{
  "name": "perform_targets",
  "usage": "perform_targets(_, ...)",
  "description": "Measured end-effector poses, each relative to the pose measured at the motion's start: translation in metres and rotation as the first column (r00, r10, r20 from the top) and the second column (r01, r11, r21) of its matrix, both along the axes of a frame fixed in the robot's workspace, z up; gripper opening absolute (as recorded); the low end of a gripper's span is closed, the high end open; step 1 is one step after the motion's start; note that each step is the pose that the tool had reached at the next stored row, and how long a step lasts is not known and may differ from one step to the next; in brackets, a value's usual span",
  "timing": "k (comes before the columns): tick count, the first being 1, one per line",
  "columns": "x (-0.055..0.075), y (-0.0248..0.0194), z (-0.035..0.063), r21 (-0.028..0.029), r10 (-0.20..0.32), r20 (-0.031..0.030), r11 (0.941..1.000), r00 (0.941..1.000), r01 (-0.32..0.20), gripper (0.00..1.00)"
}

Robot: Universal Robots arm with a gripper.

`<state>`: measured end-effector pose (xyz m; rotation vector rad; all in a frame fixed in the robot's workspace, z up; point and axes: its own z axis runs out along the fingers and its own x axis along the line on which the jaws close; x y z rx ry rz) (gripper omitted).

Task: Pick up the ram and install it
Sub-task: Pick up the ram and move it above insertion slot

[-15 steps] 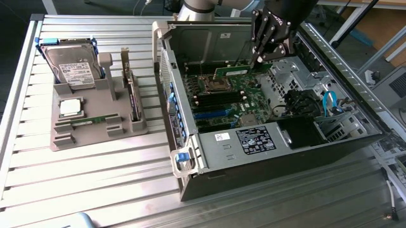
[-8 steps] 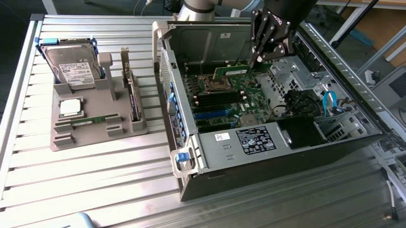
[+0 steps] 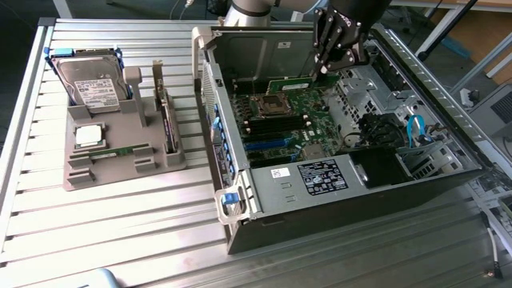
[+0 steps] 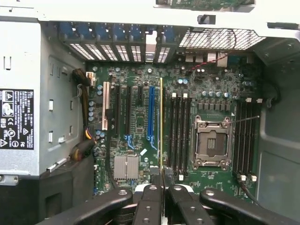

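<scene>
- The open computer case (image 3: pixel 240 198) lies on a ribbed metal table (image 3: pixel 120 240); inside it are the green motherboard (image 4: pixel 140 124), a square silver processor socket (image 4: pixel 212 143), a finned heat sink (image 4: pixel 126 167) and a bundle of cables (image 4: pixel 82 145)
- The gripper (image 4: pixel 162 182) hangs over the motherboard, its black fingers (image 4: pixel 151 194) clenched on the ram (image 4: pixel 161 122)
- The ram is a thin green stick seen edge-on; it lines up between a long blue slot (image 4: pixel 151 112) and the rows of black memory slots (image 4: pixel 180 136)
- On the exterior view's left, close beside the case, a grey moulded holder (image 3: pixel 120 174) carries a second green ram stick (image 3: pixel 112 153), a square silver processor chip (image 3: pixel 88 135), a hard drive (image 3: pixel 88 90) and an upright card (image 3: pixel 165 120)
</scene>
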<state>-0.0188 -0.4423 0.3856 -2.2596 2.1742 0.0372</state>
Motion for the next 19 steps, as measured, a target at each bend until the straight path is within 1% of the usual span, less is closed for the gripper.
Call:
perform_targets(10,0.0,0.0193,-0.0009,0.0,0.0,0.0,1.0,1.0,0.0,0.12)
perform_targets(15,0.0,0.0282,-0.0013,0.0,0.0,0.0,1.0,1.0,0.0,0.12)
perform_targets(18,0.0,0.0323,-0.0014,-0.0001,0.0,0.0,1.0,1.0,0.0,0.12)
perform_targets(19,0.0,0.0328,-0.0014,-0.0001,0.0,0.0,1.0,1.0,0.0,0.12)
